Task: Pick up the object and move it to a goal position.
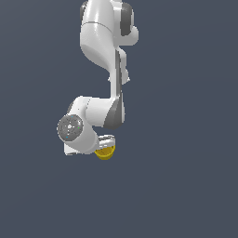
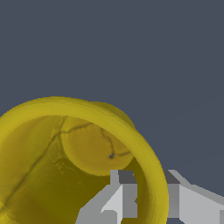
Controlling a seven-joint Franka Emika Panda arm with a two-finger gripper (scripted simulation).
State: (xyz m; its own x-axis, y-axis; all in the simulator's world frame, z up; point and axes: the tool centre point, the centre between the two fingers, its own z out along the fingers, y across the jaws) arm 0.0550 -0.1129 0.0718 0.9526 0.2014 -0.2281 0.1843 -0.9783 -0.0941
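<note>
The yellow cup (image 1: 105, 153) sits just below my white hand in the exterior view, mostly covered by it. In the wrist view the cup (image 2: 65, 166) fills the lower part of the picture, and I look into its hollow inside down to the round base. My gripper (image 2: 148, 180) straddles the cup's wall at the rim: one finger (image 2: 124, 194) is inside the cup and the other finger (image 2: 190, 203) is outside, both pressed against the wall. In the exterior view the gripper (image 1: 106, 142) is largely hidden by the hand.
The plain dark blue-grey surface (image 1: 186, 186) spreads all around, with no other objects or edges in view. The white arm (image 1: 100, 37) rises above the hand in the exterior view.
</note>
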